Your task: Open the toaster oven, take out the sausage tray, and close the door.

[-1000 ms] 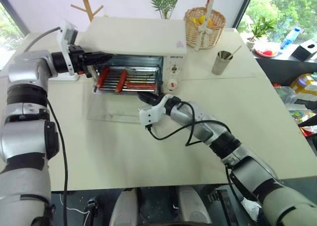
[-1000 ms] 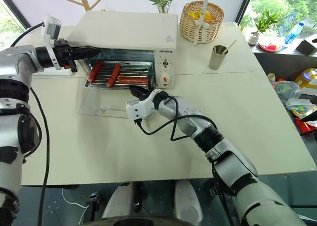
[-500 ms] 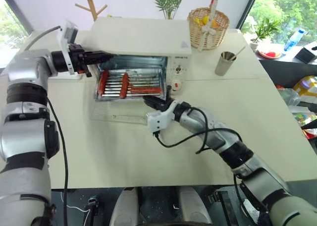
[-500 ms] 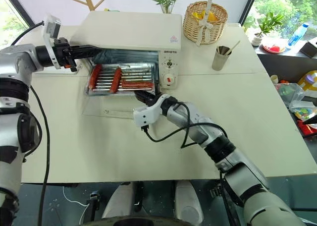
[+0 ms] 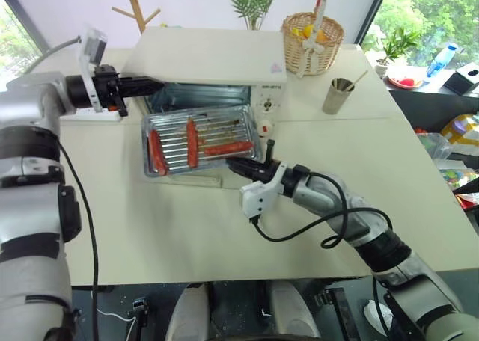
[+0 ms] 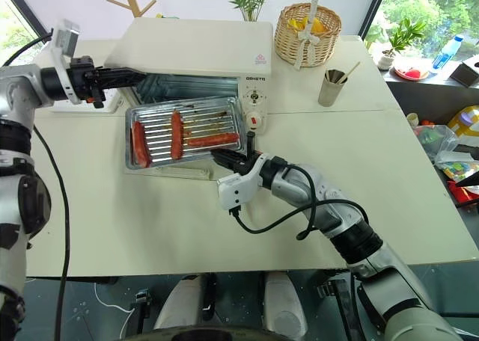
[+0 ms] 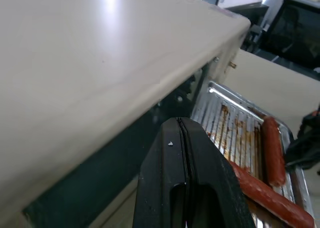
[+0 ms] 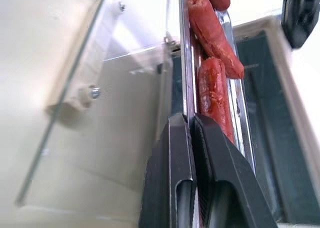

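Tray (image 6: 183, 135): we pinch its front rim, right gripper (image 6: 228, 158); long axis crosswise over dropped door (image 6: 168, 170); left gripper (image 6: 138, 75) pressed together at the oven (image 6: 194, 49) mouth.

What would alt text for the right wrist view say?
The right gripper, shut on the rim of the sausage tray, seen edge-on with sausages lying along it. Beside it lies the open glass door of the toaster oven.

Cream table (image 5: 187, 236). On it: toaster oven (image 5: 206, 57) toward the back, wicker basket (image 5: 312, 43) just right of the oven, metal cup (image 5: 336, 95) with a stick in it nearer the right edge. White power strip (image 5: 93, 115) sits left of the oven. Front half bare except a black cable (image 5: 329, 232).
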Controlling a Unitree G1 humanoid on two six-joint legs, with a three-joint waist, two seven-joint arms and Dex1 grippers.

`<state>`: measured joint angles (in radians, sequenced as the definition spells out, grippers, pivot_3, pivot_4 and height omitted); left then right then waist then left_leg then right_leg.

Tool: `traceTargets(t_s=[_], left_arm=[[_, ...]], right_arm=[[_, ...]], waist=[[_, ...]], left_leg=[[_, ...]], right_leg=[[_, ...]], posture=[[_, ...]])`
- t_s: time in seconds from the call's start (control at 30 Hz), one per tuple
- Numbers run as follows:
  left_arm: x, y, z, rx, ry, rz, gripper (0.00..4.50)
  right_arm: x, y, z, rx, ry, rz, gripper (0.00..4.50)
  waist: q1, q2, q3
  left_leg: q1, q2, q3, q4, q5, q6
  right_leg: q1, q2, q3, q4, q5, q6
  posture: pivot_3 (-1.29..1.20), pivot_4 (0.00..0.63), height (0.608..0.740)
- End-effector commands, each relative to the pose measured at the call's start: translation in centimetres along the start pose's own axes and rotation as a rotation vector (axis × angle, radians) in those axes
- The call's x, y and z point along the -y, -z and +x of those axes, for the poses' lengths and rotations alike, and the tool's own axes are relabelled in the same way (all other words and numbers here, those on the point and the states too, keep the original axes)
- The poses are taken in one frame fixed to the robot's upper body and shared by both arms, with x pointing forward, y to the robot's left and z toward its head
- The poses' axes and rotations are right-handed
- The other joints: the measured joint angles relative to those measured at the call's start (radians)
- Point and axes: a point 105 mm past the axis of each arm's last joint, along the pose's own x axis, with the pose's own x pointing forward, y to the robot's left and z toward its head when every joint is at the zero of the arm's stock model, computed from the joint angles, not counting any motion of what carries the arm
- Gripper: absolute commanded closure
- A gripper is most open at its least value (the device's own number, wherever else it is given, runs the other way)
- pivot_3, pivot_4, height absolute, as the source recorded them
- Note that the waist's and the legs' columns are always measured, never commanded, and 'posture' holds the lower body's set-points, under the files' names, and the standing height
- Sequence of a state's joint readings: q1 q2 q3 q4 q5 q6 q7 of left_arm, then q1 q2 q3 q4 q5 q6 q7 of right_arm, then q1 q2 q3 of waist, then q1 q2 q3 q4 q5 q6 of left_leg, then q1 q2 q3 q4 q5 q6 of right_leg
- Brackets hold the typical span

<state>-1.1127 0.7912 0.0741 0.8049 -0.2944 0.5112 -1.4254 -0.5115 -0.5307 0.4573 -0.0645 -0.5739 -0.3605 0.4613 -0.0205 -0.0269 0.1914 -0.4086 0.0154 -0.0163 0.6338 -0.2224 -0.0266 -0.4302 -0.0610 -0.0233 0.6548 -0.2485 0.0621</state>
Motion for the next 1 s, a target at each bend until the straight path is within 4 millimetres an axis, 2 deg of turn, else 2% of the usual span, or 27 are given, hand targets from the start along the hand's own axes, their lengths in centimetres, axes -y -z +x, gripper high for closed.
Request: traceTargets(t_s=[0.03, 0.17, 0.33, 0.47, 0.57, 0.8, 0.83, 1.0], left_arm=[[0.9, -1.6, -1.9, 0.051, 0.007, 0.018, 4.5], [1.5, -0.5, -4.2, 0.03, -0.016, -0.054, 4.5], [2.4, 1.3, -7.0, 0.036, -0.062, -0.27, 4.5], [3.4, 4.4, -7.8, 0.07, -0.088, -0.504, 4.5], [4.8, 6.3, -7.4, 0.093, -0.081, -0.637, 3.6], [7.1, 8.0, -6.1, 0.097, -0.058, -0.805, 0.19], [7.2, 8.2, -5.9, 0.101, -0.056, -0.819, 0.05], [7.1, 8.5, -4.6, 0.128, -0.054, -0.87, 0.05]], right_arm=[[1.8, -0.9, -0.9, 0.059, 0.041, -0.016, 4.46], [1.8, -1.0, -1.5, 0.086, 0.022, -0.039, 4.46], [1.7, -1.3, -2.9, 0.132, -0.011, -0.049, 4.46], [1.4, -1.4, -3.5, 0.155, -0.032, -0.048, 4.46], [1.4, -1.7, -3.7, 0.18, -0.037, -0.053, 4.5], [1.1, -1.9, -4.1, 0.196, -0.056, -0.053, 4.5], [1.0, -1.9, -4.1, 0.198, -0.058, -0.053, 4.5], [0.7, -2.5, -4.3, 0.228, -0.07, -0.048, 4.5]], waist=[[0.0, 0.0, 0.0], [-0.001, 0.0, 0.0], [0.001, 0.0, 0.0], [0.002, 0.0, 0.0], [0.003, 0.0, 0.0], [0.006, -0.001, 0.0], [0.007, -0.001, 0.0], [0.007, -0.001, -0.001]], left_leg=[[0.0, 0.0, 0.0, 0.0, 0.0, 0.0], [0.0, 0.0, 0.0, 0.001, 0.0, 0.0], [0.001, 0.001, 0.0, 0.0, 0.0, 0.0], [0.001, 0.001, 0.0, 0.002, 0.0, 0.0], [0.001, 0.001, -0.001, 0.003, 0.0, 0.0], [0.0, 0.001, -0.004, 0.009, 0.0, 0.0], [0.0, 0.001, -0.004, 0.009, 0.0, 0.0], [0.001, 0.001, -0.004, 0.01, 0.0, 0.0]], right_leg=[[0.0, 0.0, 0.0, 0.0, 0.0, 0.0], [0.0, 0.0, 0.0, 0.0, 0.0, 0.0], [0.001, 0.0, 0.0, 0.0, 0.0, 0.0], [0.002, 0.0, 0.0, 0.0, 0.0, 0.0], [0.003, -0.001, 0.0, 0.0, 0.0, 0.0], [0.006, -0.001, -0.002, 0.002, 0.0, 0.0], [0.006, -0.001, -0.002, 0.002, 0.0, 0.0], [0.006, -0.001, -0.002, 0.002, 0.0, 0.0]], posture=[[0.0, 0.15, 0.74], [0.0, 0.15, 0.74], [0.0, 0.15, 0.74], [0.0, 0.15, 0.74], [0.0, 0.15, 0.74], [0.0, 0.15, 0.74], [0.0, 0.15, 0.74], [0.0, 0.15, 0.74]])
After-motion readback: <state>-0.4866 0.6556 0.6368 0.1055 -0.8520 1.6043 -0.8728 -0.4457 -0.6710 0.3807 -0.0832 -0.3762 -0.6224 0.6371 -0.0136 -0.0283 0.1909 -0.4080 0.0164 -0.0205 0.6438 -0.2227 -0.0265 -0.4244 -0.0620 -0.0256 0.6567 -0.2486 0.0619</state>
